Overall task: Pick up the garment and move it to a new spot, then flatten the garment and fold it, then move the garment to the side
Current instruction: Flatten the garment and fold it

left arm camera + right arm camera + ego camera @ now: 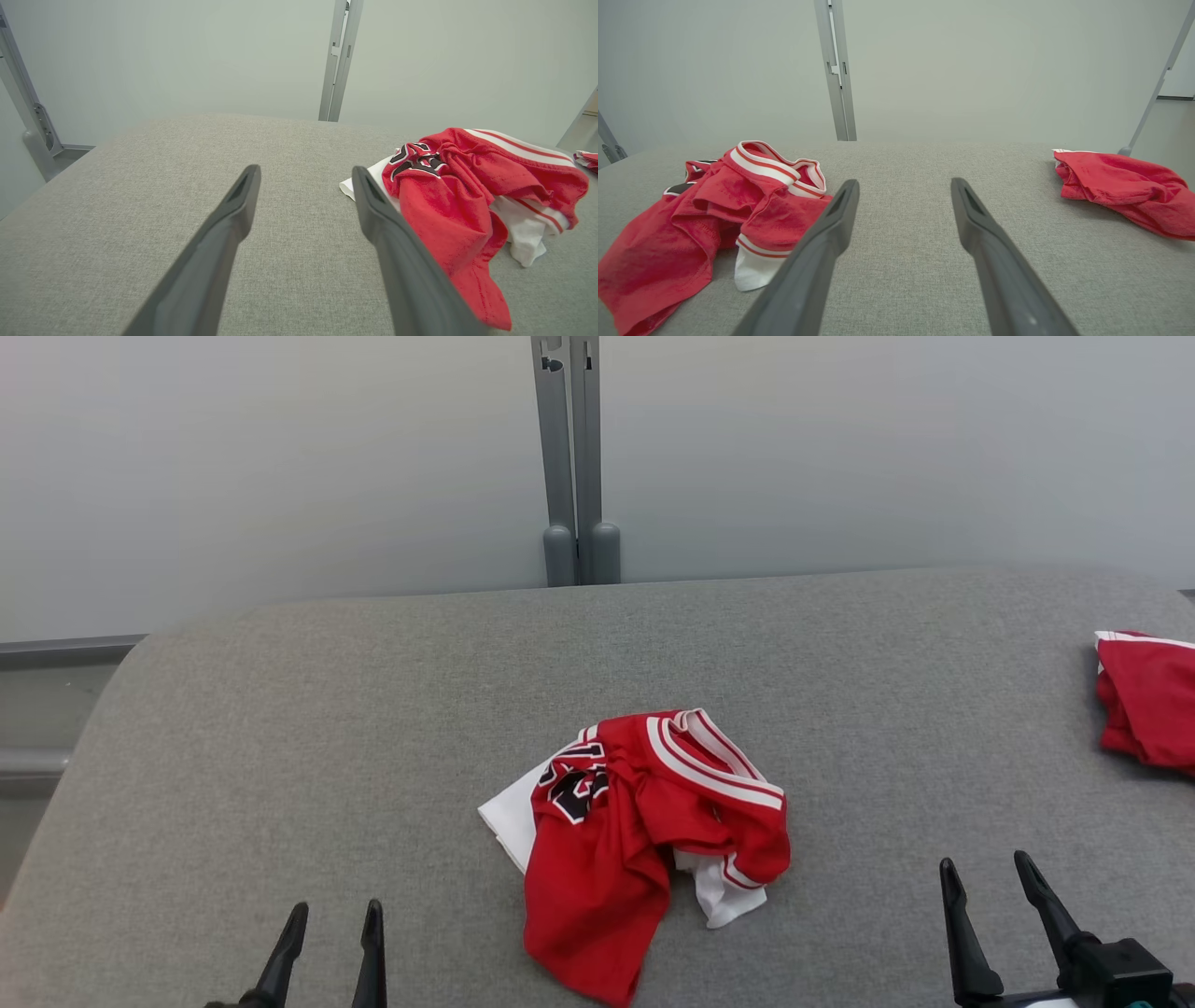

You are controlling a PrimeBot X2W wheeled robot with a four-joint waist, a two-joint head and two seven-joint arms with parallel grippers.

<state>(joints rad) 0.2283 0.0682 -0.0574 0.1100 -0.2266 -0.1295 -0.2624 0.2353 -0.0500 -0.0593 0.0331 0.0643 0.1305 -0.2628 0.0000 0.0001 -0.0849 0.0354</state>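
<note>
A crumpled red garment with white trim and black lettering lies in a heap near the middle of the grey table. From the left wrist it sits to the right of the fingers, garment; from the right wrist it lies to the left, garment. My left gripper stands open at the lower left, well clear of the cloth, with nothing between its fingers. My right gripper is open at the lower right, also apart from the heap and empty.
A second red garment lies bunched at the table's right edge, also seen as a red bundle. A grey upright post stands behind the table's far edge against a pale wall.
</note>
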